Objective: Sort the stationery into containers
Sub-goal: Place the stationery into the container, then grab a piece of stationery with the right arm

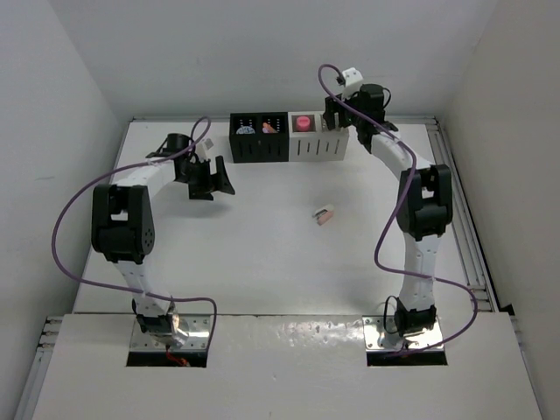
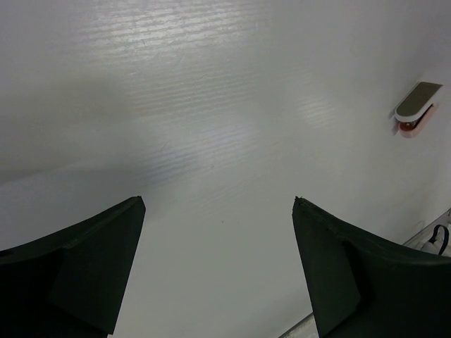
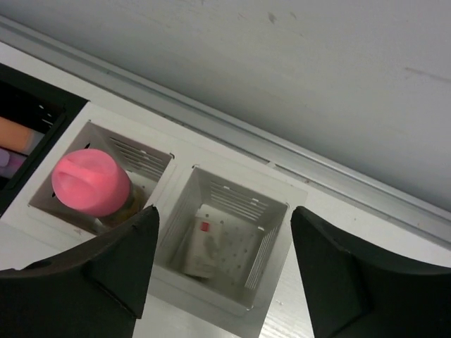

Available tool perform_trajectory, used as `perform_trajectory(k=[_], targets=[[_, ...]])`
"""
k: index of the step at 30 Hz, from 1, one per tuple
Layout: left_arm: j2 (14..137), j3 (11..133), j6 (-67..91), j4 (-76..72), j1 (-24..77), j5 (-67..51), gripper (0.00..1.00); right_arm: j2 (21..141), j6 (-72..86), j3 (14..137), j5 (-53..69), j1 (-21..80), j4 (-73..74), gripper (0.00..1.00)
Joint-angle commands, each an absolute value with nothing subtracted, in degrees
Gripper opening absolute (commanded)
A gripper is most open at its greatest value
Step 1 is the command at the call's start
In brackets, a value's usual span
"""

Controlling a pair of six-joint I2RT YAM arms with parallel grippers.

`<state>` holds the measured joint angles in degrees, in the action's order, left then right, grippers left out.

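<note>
The black organizer [image 1: 259,138] and the white organizer [image 1: 319,140] stand side by side at the back of the table. The black one holds the blue-white tape roll [image 1: 246,128] and the pale pink stick [image 1: 269,127]. The hot-pink tube [image 3: 91,182] stands in the white one's left compartment. A white eraser block [image 3: 204,243] lies in its right compartment [image 3: 239,211]. My right gripper [image 3: 224,209] hovers open and empty above that compartment. A white-and-pink stapler [image 1: 325,215] lies on the table, and shows in the left wrist view [image 2: 416,107]. My left gripper [image 2: 218,201] is open and empty over bare table at back left.
A metal rail [image 3: 232,134] runs along the back wall just behind the organizers. The black organizer's corner [image 3: 28,113] shows at the left edge of the right wrist view. A rail with a cable [image 2: 433,236] runs along the table's right edge.
</note>
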<state>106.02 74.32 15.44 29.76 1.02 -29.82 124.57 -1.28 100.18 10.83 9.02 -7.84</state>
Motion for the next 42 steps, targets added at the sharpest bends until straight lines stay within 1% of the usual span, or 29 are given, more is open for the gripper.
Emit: perform_trajectory(k=[1, 2, 3, 4, 5, 7, 8, 9, 10, 13, 14, 15, 17, 18, 20, 21, 22, 26, 29, 30, 31, 33, 35, 36, 42], targets=[[105.65, 77.17, 13.89, 30.94, 0.35, -30.94, 0.92, 118.75, -2.11, 100.63, 13.09, 8.18, -7.92, 0.75], [105.3, 77.08, 13.89, 30.85, 0.35, -30.85, 0.92, 117.7, -0.98, 100.46, 14.05, 7.74, -7.74, 0.75], [104.34, 76.82, 13.71, 30.76, 0.35, -30.59, 0.92, 114.9, -0.44, 99.33, 15.72, 7.47, -7.65, 0.72], [103.72, 75.95, 13.62, 30.15, 0.26, -30.5, 0.92, 113.13, -0.44, 98.1, 20.43, 6.86, -6.95, 0.69], [103.01, 75.24, 13.54, 29.8, 0.26, -30.5, 0.92, 111.11, -0.44, 96.78, 22.83, 6.68, -6.42, 0.59], [101.08, 73.66, 13.18, 28.83, 0.18, -30.5, 0.92, 104.87, -4.8, 91.16, 27.84, 6.68, -1.96, 0.53], [100.12, 73.3, 12.84, 28.65, 0.18, -30.67, 0.92, 103.37, -7.18, 88.53, 32.91, 6.68, 1.81, 0.5], [99.76, 72.6, 12.14, 28.57, 0.18, -31.63, 0.92, 100.75, -12.86, 87.64, 34.7, 7.03, 9.42, 0.48], [99.49, 72.25, 11.69, 28.56, 0.18, -32.25, 0.92, 99.68, -15.79, 86.76, 37.41, 7.21, 13.58, 0.48], [98.97, 71.46, 9.59, 29.09, 0.09, -35.94, 0.91, 95.55, -28.0, 81.23, 39.9, 7.91, 24.94, 0.45], [98.62, 71.37, 8.97, 29.18, 0.09, -38.12, 0.91, 94.32, -30.73, 77.21, 40.25, 8.17, 26.7, 0.4], [98.35, 71.28, 7.66, 29.27, 0.0, -38.93, 0.91, 91.78, -36.59, 75.25, 40.43, 8.43, 27.33, 0.37], [97.65, 70.84, 6.77, 29.36, 0.09, -40.69, 0.91, 89.83, -42.34, 70.08, 40.35, 9.05, 29.08, 0.31], [97.47, 70.58, 6.77, 28.92, 0.09, -40.95, 0.91, 89.3, -47.76, 69.18, 40.25, 9.75, 30.4, 0.28], [96.86, 69.96, 6.59, 28.65, 0.18, -41.31, 0.9, 89.56, -53.15, 68.29, 39.56, 10.54, 36.26, 0.24], [96.77, 69.87, 6.68, 28.57, 0.26, -41.22, 0.9, 90.0, -58.05, 68.2, 39.38, 11.5, 37.95, 0.24], [96.51, 69.7, 6.59, 28.56, 0.35, -41.13, 0.9, 90.26, -59.66, 66.55, 38.94, 12.04, 38.75, 0.24], [96.24, 69.26, 6.5, 28.39, 0.44, -40.43, 0.89, 90.7, -68.88, 60.57, 35.52, 14.84, 35.96, 0.26], [96.68, 69.69, 6.07, 29.0, 0.53, -40.69, 0.9, 94.64, -71.27, 60.72, 32.17, 16.17, 35.06, 0.34], [97.03, 69.87, 5.89, 29.35, 0.61, -40.78, 0.89, 96.22, -71.8, 63.52, 31.73, 16.26, 36.11, 0.44], [97.21, 70.31, 5.28, 29.79, 0.62, -40.69, 0.89, 99.29, -72.15, 65.02, 31.29, 16.52, 37.86, 0.52], [97.91, 71.28, 4.57, 31.11, 0.53, -40.52, 0.89, 101.5, -73.38, 68.1, 30.41, 16.61, 38.23, 0.64], [98.26, 71.54, 4.22, 31.55, 0.53, -40.52, 0.89, 103.97, -76.54, 69.17, 29.89, 16.61, 38.41, 0.68], [98.44, 71.54, 4.13, 31.55, 0.61, -40.34, 0.89, 104.58, -77.6, 70.13, 29.71, 16.61, 38.76, 0.71], [99.76, 71.54, 4.39, 31.2, 0.61, -40.43, 0.89, 109.07, -84.98, 72.42, 28.39, 17.58, 38.59, 0.75]])
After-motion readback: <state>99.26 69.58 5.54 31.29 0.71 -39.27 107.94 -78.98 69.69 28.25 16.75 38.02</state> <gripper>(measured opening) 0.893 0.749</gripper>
